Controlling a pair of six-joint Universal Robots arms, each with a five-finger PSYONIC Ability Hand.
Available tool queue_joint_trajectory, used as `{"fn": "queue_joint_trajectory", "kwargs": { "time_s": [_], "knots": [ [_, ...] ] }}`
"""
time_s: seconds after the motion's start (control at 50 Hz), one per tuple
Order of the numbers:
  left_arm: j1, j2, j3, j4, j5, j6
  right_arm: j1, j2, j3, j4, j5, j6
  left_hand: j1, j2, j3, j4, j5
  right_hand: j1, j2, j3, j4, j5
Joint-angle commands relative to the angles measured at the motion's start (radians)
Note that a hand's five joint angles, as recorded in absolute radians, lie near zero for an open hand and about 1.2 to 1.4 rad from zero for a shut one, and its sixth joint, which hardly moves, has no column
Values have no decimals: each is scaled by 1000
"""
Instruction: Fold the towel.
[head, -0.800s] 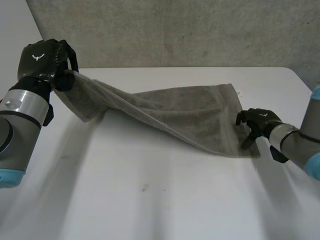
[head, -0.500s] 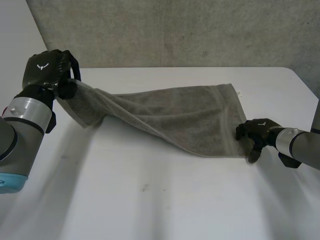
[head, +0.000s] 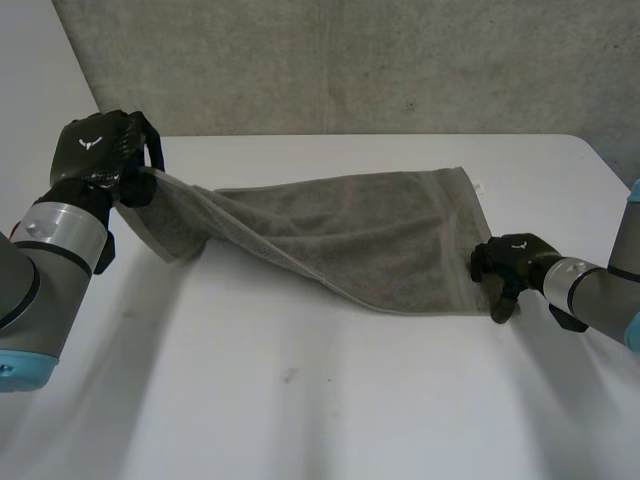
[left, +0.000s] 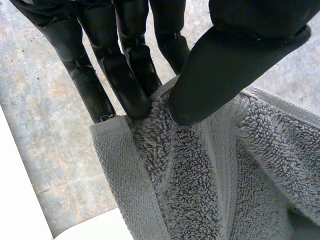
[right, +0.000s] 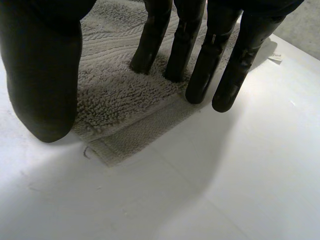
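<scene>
At the left of the head view, the left hand (head: 98, 150) is raised above the white table (head: 330, 410), closed on one corner of a grey towel (head: 350, 240). Its wrist view shows the grip closely: the thumb (left: 220, 70) presses the looped pile against the straight fingers (left: 125, 85), pinching the corner just beside the flat woven hem. How much cloth lies behind the fingers is hidden. From that raised corner the towel hangs in a long sagging fold and slopes down to the right, with a loose flap drooping under the hand to the table. Further right the towel lies flat on the table, its far edge running along to a corner where a small white tag (head: 479, 187) sticks out. Behind the table stands a rough grey wall (head: 350, 60). At the right, the right hand (head: 510, 265) rests low on the near right corner of the towel, its arm coming in from the edge of the view. In its wrist view the hand is spread, the fingers (right: 150, 45) nearly straight and pointing down: some fingertips press into the pile near the hem, others land just past the towel's edge on the bare table. The thumb (right: 45, 85) stands apart from them, its tip at the towel's side edge; whether it touches cloth or table is hard to make out. The corner lies flat between thumb and fingers, not lifted.
</scene>
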Motion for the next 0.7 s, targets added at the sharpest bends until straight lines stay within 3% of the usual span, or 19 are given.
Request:
{"fn": "queue_joint_trajectory", "kwargs": {
  "time_s": [0.02, 0.42, 0.46, 0.48, 0.5, 0.52, 0.54, 0.7],
  "knots": [
    [0, -1, -1, 0, 0, 0, 4, 11, -34, -1, 2, 7, 202, 178, 177, 178, 184, 70, 15, 21, 23, 90],
    [0, -7, -7, 0, 1, 2, 25, 51, -117, 1, 26, 8, 202, 178, 177, 178, 184, 102, 47, 54, 56, 122],
    [0, -8, -9, 0, 1, 2, 28, 57, -120, 1, 26, 8, 202, 178, 177, 178, 184, 347, 292, 299, 301, 367],
    [0, -10, -9, 0, 1, 2, 28, 57, -120, 1, 26, 8, 202, 178, 177, 178, 184, 349, 294, 300, 302, 369],
    [0, -11, -9, 0, 1, 2, 31, 57, -126, 1, 28, 10, 202, 178, 177, 178, 184, 538, 483, 489, 491, 557],
    [0, -11, -9, 0, 1, 2, 31, 57, -126, 1, 28, 10, 202, 178, 177, 178, 184, 539, 485, 491, 493, 559],
    [0, -14, -7, 0, 3, 3, 31, 56, -134, 1, 32, 15, 202, 178, 177, 178, 184, 754, 699, 705, 707, 773],
    [1, -15, -7, -6, 3, 6, 22, -38, -125, 10, 58, 79, 202, 178, 177, 178, 184, 756, 701, 707, 709, 776]
  ]
}}
